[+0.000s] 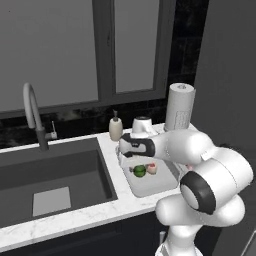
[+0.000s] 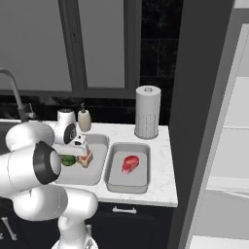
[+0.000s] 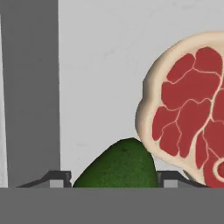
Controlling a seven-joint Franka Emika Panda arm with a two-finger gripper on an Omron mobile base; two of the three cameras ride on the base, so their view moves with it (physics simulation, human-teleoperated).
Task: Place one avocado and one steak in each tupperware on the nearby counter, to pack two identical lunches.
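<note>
Hovering low over the tupperware [image 2: 97, 168] at the left centre of the right base view, the gripper [image 3: 114, 180] has an avocado [image 3: 118, 165] sitting squarely between its two finger tips at the bottom of the hand view. Whether the tips press on the fruit or stand just off it I cannot tell; they flank it closely on both sides. A steak [image 3: 188, 109] lies just beside the avocado, at the right of the hand view, on the pale tray floor. In the left base view the same pair shows near the frame's centre: green avocado [image 1: 139, 170] and steak [image 1: 151, 168] side by side, partly under the arm. The other tupperware [image 2: 127, 182], lower centre of the right base view, holds one steak [image 2: 130, 163] and no avocado that I can see. Both trays rest on the counter [image 2: 160, 192] near a paper towel roll [image 2: 147, 112] and a soap dispenser [image 2: 84, 119].

My reading: this is either the setting-down of an avocado into this tray or the taking of it. If it is being set down, the next move calls for freeing the fruit, lifting straight up clear of the steak, and then fetching an avocado for the other tray.
</note>
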